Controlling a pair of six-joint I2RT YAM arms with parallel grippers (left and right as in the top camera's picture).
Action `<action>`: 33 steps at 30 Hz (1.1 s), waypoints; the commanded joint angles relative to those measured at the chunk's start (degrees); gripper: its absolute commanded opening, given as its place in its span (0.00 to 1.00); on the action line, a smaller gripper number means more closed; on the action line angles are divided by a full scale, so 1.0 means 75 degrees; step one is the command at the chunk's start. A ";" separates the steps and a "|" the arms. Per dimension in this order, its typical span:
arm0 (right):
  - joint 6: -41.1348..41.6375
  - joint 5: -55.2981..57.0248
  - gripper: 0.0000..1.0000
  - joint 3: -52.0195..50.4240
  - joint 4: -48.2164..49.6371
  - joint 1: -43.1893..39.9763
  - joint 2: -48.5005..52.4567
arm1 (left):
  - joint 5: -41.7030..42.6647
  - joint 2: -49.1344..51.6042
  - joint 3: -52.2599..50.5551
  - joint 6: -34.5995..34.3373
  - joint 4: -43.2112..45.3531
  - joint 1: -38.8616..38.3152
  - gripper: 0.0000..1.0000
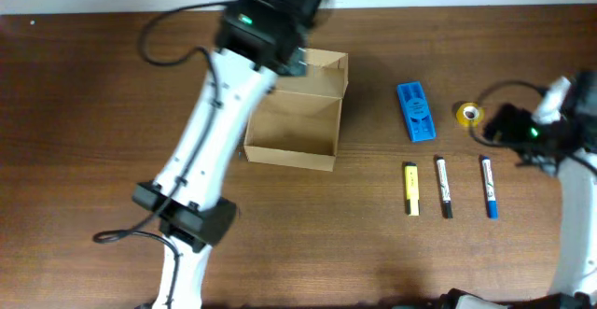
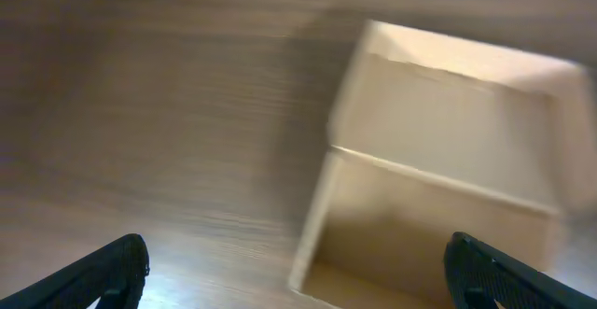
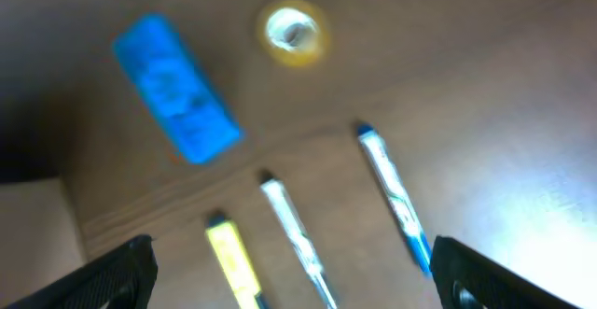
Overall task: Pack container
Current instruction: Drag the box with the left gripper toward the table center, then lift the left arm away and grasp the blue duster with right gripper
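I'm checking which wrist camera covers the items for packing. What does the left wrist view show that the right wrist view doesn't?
Only the left wrist view: the open tan cardboard box with its hinged flap, seen past the open left gripper.

Only the right wrist view: a blue rectangular block, a yellow tape roll, a yellow marker, a white black-capped marker and a white blue-capped marker, seen past the open right gripper. A blurred tan patch at its left edge may be the box; I cannot tell.

Both: the brown wooden table.

L arm (image 1: 210, 132) stretched fwd; L gripper (image 2: 295, 248), R gripper (image 3: 294, 248) fingers spread wide.
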 commanded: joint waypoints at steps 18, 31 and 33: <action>-0.1955 0.0227 0.95 0.3920 -0.1355 0.2087 0.4931 | -0.0169 -0.0032 0.0061 0.0175 -0.0035 0.3139 1.00; -0.2154 0.1314 0.95 0.3920 -0.0787 0.2769 0.6129 | -0.0166 -0.0032 0.0061 0.0175 -0.0035 0.3182 1.00; -0.2136 0.1306 0.95 0.3920 -0.0766 0.2760 0.6204 | -0.0166 -0.0032 0.0061 0.0175 -0.0035 0.3182 1.00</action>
